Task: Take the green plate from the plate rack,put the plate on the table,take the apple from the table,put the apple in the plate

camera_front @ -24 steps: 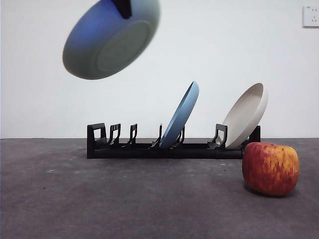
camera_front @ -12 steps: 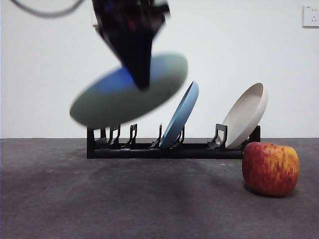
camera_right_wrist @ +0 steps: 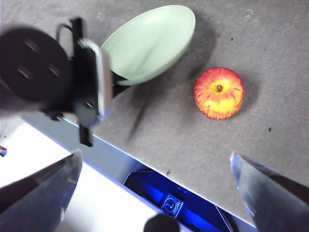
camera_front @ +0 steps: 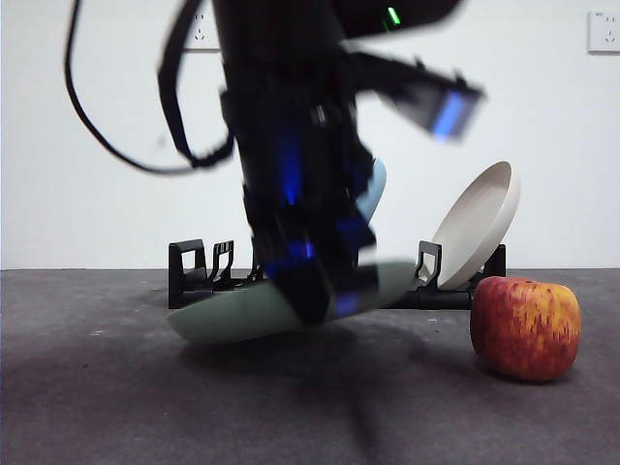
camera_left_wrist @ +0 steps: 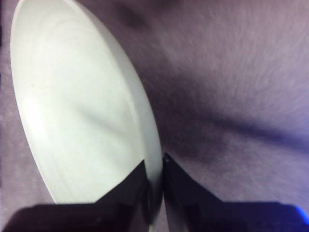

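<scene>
Plate-down step: left gripper (camera_left_wrist: 155,193) is clamped on the green plate's (camera_front: 232,312) rim, plate tilted just above the table (camera_front: 97,387). Right gripper (camera_right_wrist: 154,179) waits spread wide; next comes letting go, then the apple (camera_right_wrist: 218,93).

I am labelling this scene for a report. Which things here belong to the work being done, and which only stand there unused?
Belonging to the work:
- green plate, held at its rim by the left hand, low over the table
- apple, on the table
- plate rack
- right hand, open, waiting above

Only standing there:
- beige plate, in the rack
- blue plate, mostly hidden behind the arm
</scene>
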Motion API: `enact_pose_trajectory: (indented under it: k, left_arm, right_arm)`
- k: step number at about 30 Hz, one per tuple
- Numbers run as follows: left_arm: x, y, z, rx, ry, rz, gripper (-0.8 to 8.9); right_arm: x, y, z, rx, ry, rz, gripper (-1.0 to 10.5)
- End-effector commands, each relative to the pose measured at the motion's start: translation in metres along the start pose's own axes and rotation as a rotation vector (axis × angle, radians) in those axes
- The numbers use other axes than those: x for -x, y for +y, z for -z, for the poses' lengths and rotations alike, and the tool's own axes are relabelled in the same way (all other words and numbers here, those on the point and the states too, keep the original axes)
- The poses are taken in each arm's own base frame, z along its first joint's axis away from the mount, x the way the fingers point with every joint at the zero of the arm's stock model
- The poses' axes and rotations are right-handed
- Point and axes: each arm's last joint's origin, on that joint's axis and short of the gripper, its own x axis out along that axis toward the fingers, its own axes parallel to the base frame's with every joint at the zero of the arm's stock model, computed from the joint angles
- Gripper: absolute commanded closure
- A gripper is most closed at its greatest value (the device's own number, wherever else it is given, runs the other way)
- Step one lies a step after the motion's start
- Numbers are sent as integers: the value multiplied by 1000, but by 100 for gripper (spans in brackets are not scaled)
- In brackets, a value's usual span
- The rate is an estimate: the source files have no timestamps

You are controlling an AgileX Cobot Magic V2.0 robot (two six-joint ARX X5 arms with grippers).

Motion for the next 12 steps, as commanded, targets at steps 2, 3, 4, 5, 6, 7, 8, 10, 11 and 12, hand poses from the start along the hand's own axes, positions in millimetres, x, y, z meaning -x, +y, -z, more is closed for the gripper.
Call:
enact_pose_trajectory:
  k: [2, 3, 4, 5, 6, 7, 8, 10, 11, 12]
  left_arm:
    - [-18, -17, -2, -63, 51, -47, 821]
    - [-22, -19, -3, -69, 61, -61, 821]
    - [-25, -22, -3, -75, 70, -70, 821]
    - [-28, -24, -4, -80, 75, -69, 822]
    - [-32, -27, -4, -80, 77, -66, 822]
    - [-34, -29, -4, -74, 78, -56, 822]
    - [-35, -30, -4, -67, 79, -47, 816]
    - [-36, -31, -5, -50, 68, -5, 776]
    - [-36, -32, -5, -50, 62, 13, 726]
    - [-35, -32, -5, -46, 57, 20, 663]
  right_arm:
    - [0, 0, 0, -3, -3, -3, 257]
    - [0, 0, 0, -3, -3, -3, 257]
    - [0, 0, 0, -3, -3, -3, 257]
    - [0, 0, 0, -3, -3, -3, 257]
    - [0, 0, 0, -3, -3, -3, 257]
    - [0, 0, 0, -3, -3, -3, 257]
    - [0, 0, 0, -3, -3, -3, 257]
    - [0, 0, 0, -3, -3, -3, 257]
    - [0, 0, 0, -3, -3, -3, 257]
    - [0, 0, 0, -3, -3, -2, 257]
